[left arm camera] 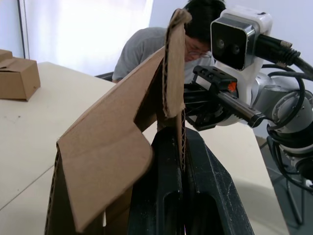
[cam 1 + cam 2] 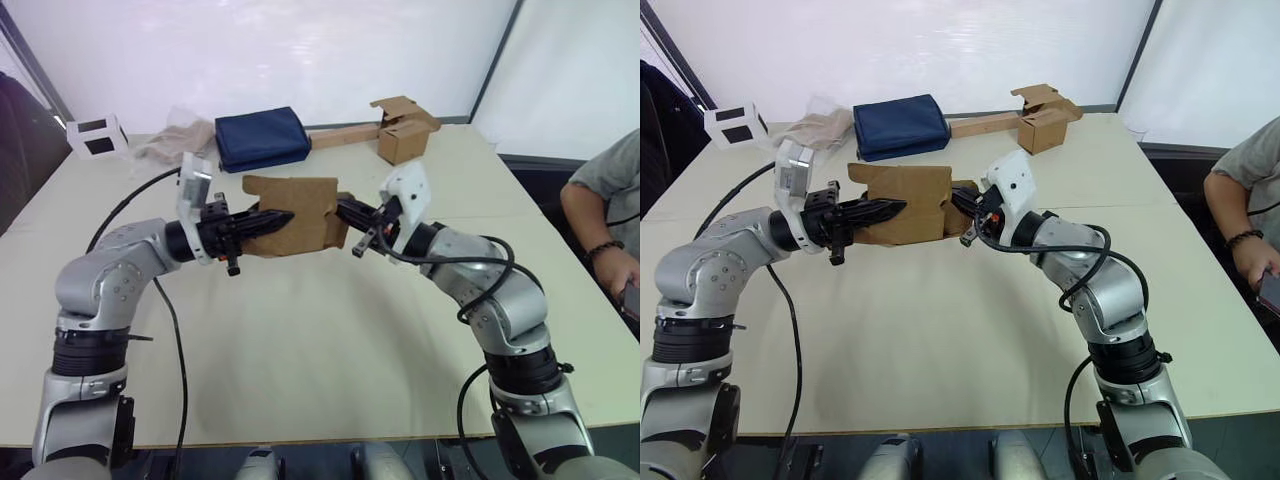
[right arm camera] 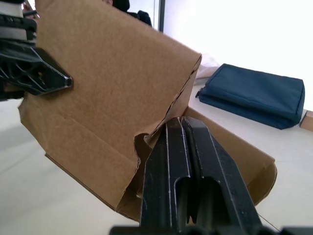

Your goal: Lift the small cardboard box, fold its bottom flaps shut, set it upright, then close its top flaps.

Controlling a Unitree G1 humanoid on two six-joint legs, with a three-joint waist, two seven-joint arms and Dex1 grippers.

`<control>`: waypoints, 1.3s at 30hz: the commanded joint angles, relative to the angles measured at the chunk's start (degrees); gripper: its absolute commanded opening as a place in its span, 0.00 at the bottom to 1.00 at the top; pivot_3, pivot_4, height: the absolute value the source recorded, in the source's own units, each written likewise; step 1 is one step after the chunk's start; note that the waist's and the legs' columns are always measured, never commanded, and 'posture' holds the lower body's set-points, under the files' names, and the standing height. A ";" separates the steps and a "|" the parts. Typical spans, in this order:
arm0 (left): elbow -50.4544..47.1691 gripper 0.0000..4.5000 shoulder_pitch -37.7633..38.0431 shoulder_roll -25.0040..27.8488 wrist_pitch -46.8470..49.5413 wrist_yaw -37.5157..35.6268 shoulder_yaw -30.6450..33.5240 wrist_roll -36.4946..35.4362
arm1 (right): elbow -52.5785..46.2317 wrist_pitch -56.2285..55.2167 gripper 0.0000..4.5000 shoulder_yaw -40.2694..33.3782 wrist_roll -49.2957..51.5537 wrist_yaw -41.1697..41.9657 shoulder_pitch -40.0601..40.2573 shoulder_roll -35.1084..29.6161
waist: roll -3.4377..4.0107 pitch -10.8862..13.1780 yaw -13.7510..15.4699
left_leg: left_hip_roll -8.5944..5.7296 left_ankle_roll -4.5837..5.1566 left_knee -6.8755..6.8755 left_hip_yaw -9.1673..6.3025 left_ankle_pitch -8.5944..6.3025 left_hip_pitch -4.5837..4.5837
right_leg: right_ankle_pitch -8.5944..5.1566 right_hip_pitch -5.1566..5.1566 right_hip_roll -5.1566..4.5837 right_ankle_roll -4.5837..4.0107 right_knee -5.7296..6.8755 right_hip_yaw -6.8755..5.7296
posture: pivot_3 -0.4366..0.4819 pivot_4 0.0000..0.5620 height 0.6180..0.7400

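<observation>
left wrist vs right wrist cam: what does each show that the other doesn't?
Left wrist view alone: a person behind the right pincer, and a second cardboard box on the table. Right wrist view alone: the navy blue bag and the left pincer against the box wall. Both: the small cardboard box, with that arm's own pincer shut at a cardboard edge.

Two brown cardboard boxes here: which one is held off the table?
The open brown cardboard box between left gripper and right gripper; the other cardboard box sits on the far table edge.
</observation>
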 commanded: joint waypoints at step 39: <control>-2.38 0.02 -5.29 0.95 5.31 4.31 2.14 -8.36 | -0.80 -1.82 0.00 -0.98 -1.97 5.17 6.59 -2.63 | 0.00 0.00 0.06 | 0.00 0.00 0.00 -0.01 0.00 0.00 | 0.00 0.00 0.02 0.00 0.00 0.01 | 0.48 0.27 1.00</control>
